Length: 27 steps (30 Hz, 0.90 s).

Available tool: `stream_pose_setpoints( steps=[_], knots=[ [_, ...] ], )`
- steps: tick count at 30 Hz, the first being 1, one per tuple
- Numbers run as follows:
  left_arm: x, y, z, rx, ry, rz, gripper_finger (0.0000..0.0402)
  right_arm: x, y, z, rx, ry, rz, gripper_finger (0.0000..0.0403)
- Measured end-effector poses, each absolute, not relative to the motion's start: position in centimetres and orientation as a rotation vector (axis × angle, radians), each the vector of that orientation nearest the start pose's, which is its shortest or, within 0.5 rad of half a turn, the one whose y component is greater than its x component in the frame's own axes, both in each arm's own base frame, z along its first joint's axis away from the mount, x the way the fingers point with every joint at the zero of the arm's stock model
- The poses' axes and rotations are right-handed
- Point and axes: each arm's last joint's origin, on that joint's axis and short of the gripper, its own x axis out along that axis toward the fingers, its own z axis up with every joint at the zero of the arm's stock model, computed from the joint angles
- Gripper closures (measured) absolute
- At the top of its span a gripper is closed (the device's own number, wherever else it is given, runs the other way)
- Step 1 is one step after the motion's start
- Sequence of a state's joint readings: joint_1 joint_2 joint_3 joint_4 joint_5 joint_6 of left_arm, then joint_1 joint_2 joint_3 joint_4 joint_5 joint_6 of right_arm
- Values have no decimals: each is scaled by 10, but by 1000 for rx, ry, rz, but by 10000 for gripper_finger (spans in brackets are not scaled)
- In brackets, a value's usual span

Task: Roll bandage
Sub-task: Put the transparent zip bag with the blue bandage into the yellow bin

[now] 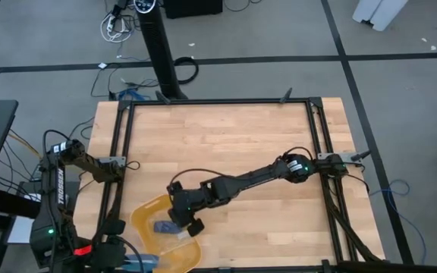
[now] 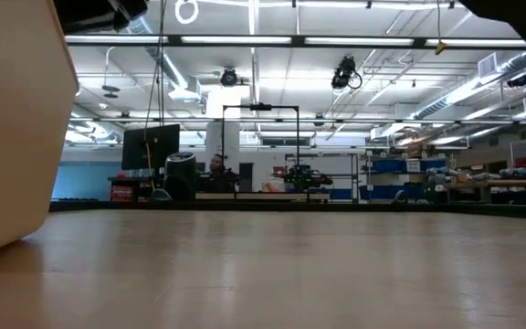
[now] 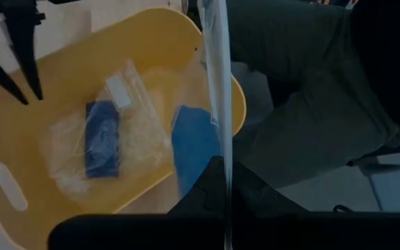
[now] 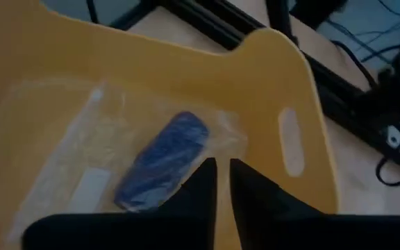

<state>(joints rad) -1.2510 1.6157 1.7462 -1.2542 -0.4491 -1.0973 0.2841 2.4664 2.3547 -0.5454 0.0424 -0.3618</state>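
Observation:
A yellow tray (image 1: 139,216) stands at the table's near left. In it lies a clear plastic bag (image 3: 82,146) with a small dark blue packet (image 4: 162,170) inside. My right gripper (image 4: 222,173) hangs over the tray just above that bag, fingers together, holding nothing. My left gripper (image 3: 221,184) is at the tray's near edge, shut on a second clear plastic bag (image 3: 217,83) seen edge-on. The bright blue bandage (image 3: 193,146) shows right beside the fingers, hazy as if behind that plastic. My left gripper pinches the clear plastic bag's lower edge (image 3: 222,163) between its two fingers. The plastic stands up from the fingers, lifted over the tray's rim. The bandage lies against it; whether the fingers also have the bandage I cannot tell.
The tray's wall (image 2: 16,128) fills the low view's left. The tray has slot handles (image 4: 290,142). The table's dark frame rail (image 1: 120,174) runs close by the tray. Bare wood (image 1: 226,136) lies toward the far and right sides.

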Motion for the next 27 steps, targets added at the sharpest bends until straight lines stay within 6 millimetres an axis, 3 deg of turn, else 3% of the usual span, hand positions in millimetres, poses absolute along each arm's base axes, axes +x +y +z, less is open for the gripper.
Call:
stream_pose_setpoints(
  steps=[5,11,27],
  knots=[
    [109,-288,374,-132,980,-200,401,532,145,226,-456,664,337,397],
    [109,-286,373,-119,984,-183,401,529,126,220,-440,788,219,399],
    [109,-286,370,-99,986,-158,401,495,116,224,-532,1136,70,401]
  ],
)
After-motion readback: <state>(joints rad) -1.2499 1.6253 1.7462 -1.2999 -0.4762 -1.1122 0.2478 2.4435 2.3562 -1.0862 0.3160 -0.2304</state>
